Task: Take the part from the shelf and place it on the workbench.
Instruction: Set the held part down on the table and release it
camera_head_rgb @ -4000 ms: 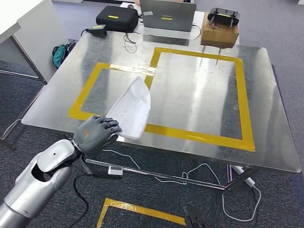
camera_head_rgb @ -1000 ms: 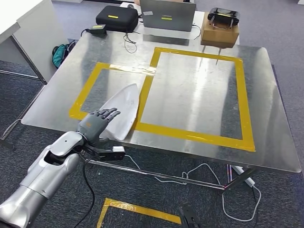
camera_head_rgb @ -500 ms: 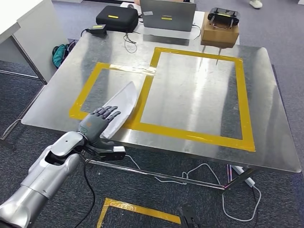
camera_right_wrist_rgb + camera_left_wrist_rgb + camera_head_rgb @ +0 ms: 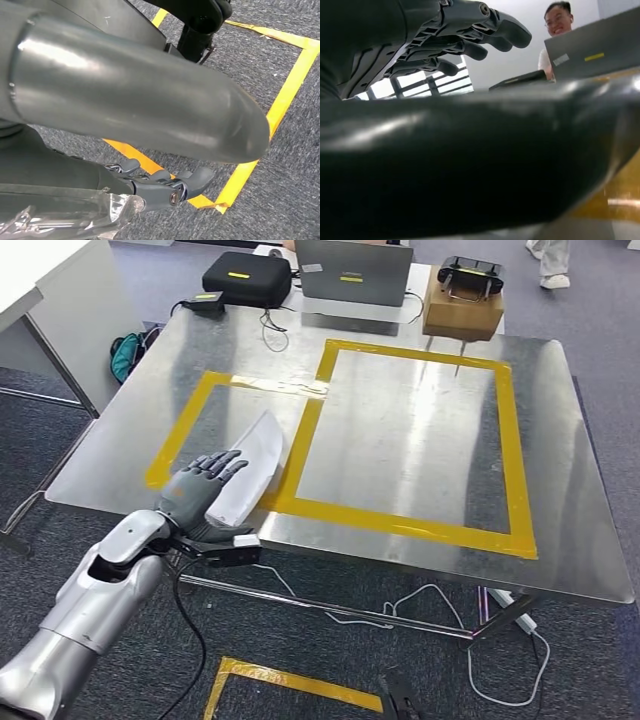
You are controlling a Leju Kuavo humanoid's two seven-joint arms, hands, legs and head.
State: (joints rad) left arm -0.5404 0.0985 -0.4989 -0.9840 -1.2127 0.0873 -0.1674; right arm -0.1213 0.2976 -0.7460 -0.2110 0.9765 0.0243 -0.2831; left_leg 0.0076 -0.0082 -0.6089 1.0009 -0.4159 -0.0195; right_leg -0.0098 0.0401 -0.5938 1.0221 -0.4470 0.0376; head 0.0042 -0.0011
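The white curved part [image 4: 254, 472] lies tilted over the front left corner of the steel workbench [image 4: 423, 440], across the left yellow tape frame [image 4: 181, 430]. My left hand [image 4: 198, 492] holds its near end, fingers stretched over the top and the thumb hidden beneath. In the left wrist view the dark fingers [image 4: 471, 35] reach over a broad dark shape that I cannot tell apart as thumb or part. My right hand [image 4: 166, 184] hangs beside my body above the carpet, fingers loosely extended and holding nothing.
At the workbench's far edge stand a black case [image 4: 245, 278], a laptop [image 4: 353, 270] and a cardboard box [image 4: 462, 308] with a controller on it. A white table [image 4: 45, 300] is at the left. Cables [image 4: 423, 605] hang under the bench. A person's feet [image 4: 555, 260] are at far right.
My left hand has carried the part to the left along the front edge and tipped it more on edge. A person's feet have come into view at the far right.
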